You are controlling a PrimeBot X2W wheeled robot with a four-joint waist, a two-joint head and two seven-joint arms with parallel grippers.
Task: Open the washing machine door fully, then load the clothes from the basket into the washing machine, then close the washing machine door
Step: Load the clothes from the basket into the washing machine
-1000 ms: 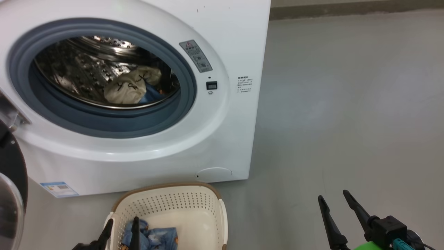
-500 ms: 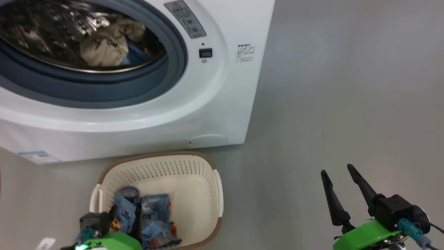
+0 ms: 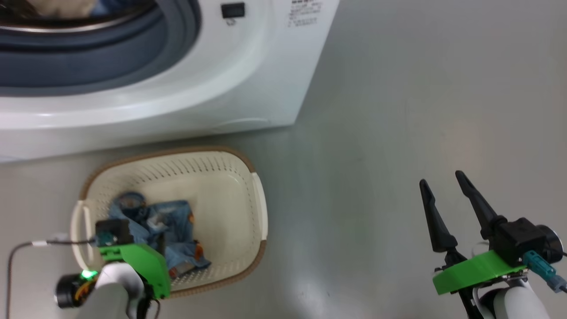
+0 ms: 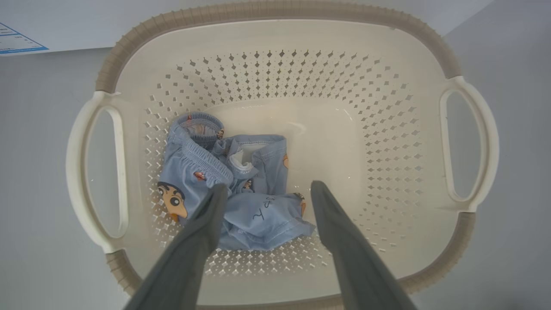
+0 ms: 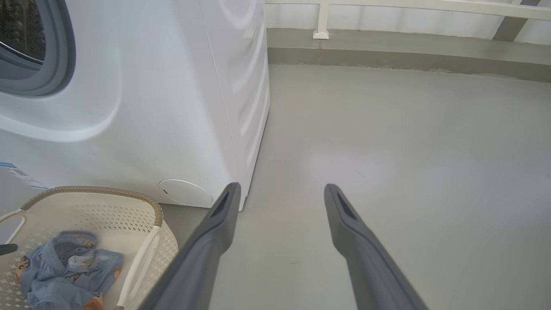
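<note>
The cream basket (image 3: 177, 153) stands on the floor in front of the white washing machine (image 3: 177, 97). Light blue clothes (image 3: 172, 226) with cartoon prints lie crumpled in its left half. My left gripper (image 4: 267, 187) hangs open over the basket (image 4: 280, 10), its fingertips well above the clothes (image 4: 258, 215) with nothing between them. Above bare floor to the right, my right gripper (image 3: 440, 178) stands open and empty. The drum's grey-blue gasket (image 3: 88, 57) shows at the top left. The washing machine door is out of view.
Bare grey floor (image 3: 398, 110) stretches right of the machine. In the right wrist view, the machine's side (image 5: 241, 86) runs back to a low wall base with a white rail (image 5: 320, 26). A thin cable (image 3: 26, 248) trails from my left wrist.
The head camera has tilted down, so the machine slid up partly out of frame. My left gripper has come forward over the basket above the clothes. Both grippers stay open.
</note>
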